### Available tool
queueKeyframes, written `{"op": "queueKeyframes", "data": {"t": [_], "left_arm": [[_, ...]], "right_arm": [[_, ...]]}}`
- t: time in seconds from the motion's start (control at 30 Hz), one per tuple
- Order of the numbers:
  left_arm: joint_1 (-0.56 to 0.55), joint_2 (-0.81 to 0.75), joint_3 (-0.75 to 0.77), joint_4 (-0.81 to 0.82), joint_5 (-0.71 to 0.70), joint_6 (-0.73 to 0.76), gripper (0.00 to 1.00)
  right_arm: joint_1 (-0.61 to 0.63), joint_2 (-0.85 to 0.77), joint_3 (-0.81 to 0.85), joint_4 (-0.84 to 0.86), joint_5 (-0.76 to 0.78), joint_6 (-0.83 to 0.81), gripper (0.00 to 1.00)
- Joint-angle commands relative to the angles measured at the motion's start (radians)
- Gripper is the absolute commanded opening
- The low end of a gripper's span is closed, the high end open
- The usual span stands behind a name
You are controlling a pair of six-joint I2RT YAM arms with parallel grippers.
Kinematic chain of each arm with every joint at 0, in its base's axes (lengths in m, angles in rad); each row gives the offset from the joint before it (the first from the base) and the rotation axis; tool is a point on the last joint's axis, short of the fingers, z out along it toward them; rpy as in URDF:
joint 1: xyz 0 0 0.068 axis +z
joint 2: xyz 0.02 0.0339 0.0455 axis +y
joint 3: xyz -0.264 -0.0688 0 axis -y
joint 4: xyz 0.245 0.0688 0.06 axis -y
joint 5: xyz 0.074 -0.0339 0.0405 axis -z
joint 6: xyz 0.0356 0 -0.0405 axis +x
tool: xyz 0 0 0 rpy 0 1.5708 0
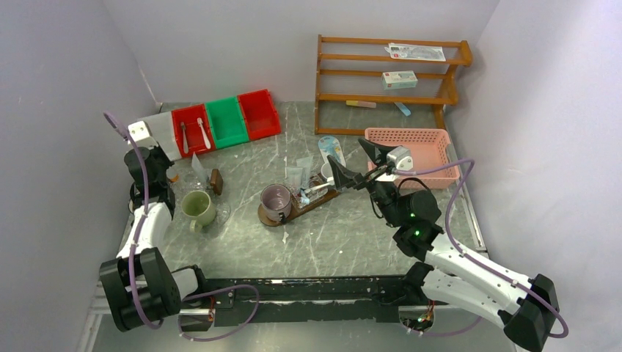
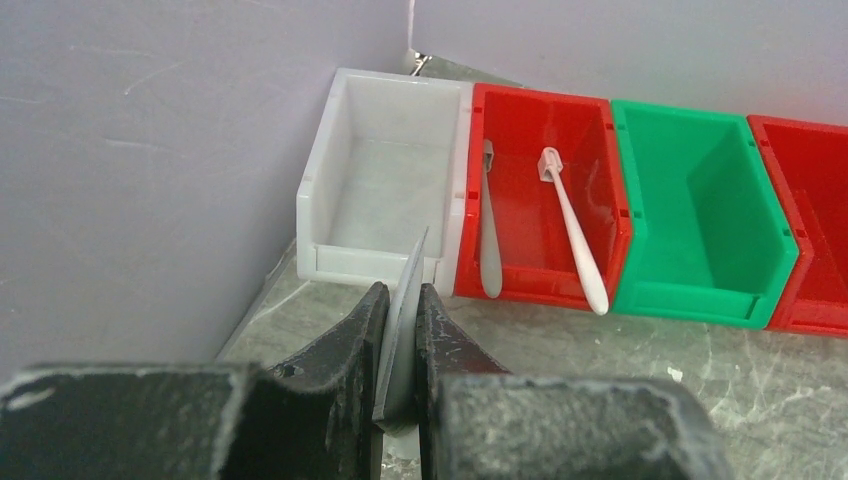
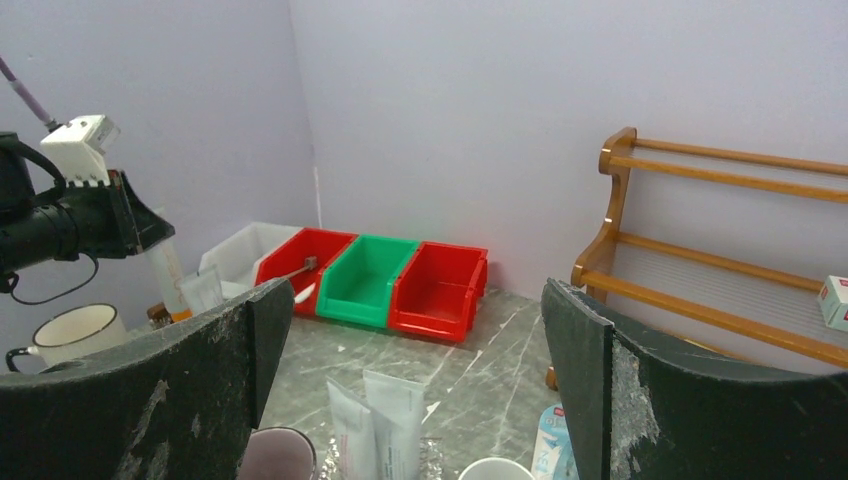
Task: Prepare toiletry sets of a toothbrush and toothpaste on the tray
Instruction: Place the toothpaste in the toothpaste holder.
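Left hand (image 2: 400,335) clenched on a thin pale tube (image 2: 408,285); right hand (image 1: 350,165) spread wide, grasping nothing, above the tray (image 1: 323,199)
The tube looks light and soft, so it may buckle or slip if pinched mid-body, and its flat crimped end seems the surer hold; the fingers hide most of it. In the red bin (image 2: 520,275) near the surface's far left corner lies a toothbrush (image 2: 572,225), slim, stiff and best taken mid-handle. The tray sits mid-surface with a purple mug (image 1: 277,199) on its left end; the clutter at its right end is hard to make out
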Motion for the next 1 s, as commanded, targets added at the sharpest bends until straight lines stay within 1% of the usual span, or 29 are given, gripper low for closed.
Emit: {"op": "queueKeyframes", "data": {"t": [0.0,0.43,0.73,0.9,0.97], "left_arm": [[0.012,0.015,-0.027,0.140,0.034,0.025,0.05],[0.021,0.087,-0.046,0.192,0.060,0.032,0.05],[0.022,0.172,-0.071,0.259,0.084,0.011,0.05],[0.022,0.207,-0.081,0.284,0.080,0.008,0.08],[0.022,0.212,-0.082,0.280,0.075,0.010,0.11]], "right_arm": [[0.008,-0.010,-0.016,0.030,0.023,-0.017,1.00],[0.009,0.001,-0.016,0.028,0.030,-0.028,1.00],[0.009,0.004,-0.016,0.027,0.032,-0.036,1.00],[0.009,0.012,-0.015,0.024,0.026,-0.039,1.00],[0.009,0.013,-0.014,0.024,0.029,-0.041,1.00]]}}
